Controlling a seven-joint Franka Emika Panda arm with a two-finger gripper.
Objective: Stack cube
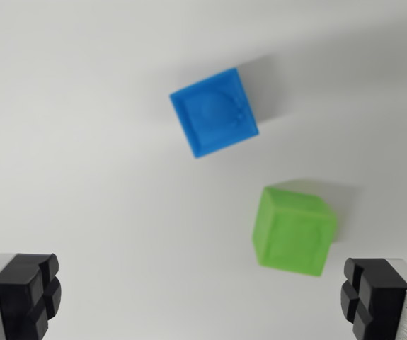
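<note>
A blue cube lies on the white surface in the upper middle of the wrist view, turned slightly. A green cube rests apart from it, lower and toward the wrist view's right. My gripper is open, with nothing between its fingers. Its black fingertips show in both bottom corners. The green cube sits just above and inside the fingertip on the wrist view's right, not touching it. The blue cube is farther up, roughly over the gap's middle.
A plain white table surface fills the view around both cubes. Soft shadows fall to the upper right of each cube. Nothing else is visible.
</note>
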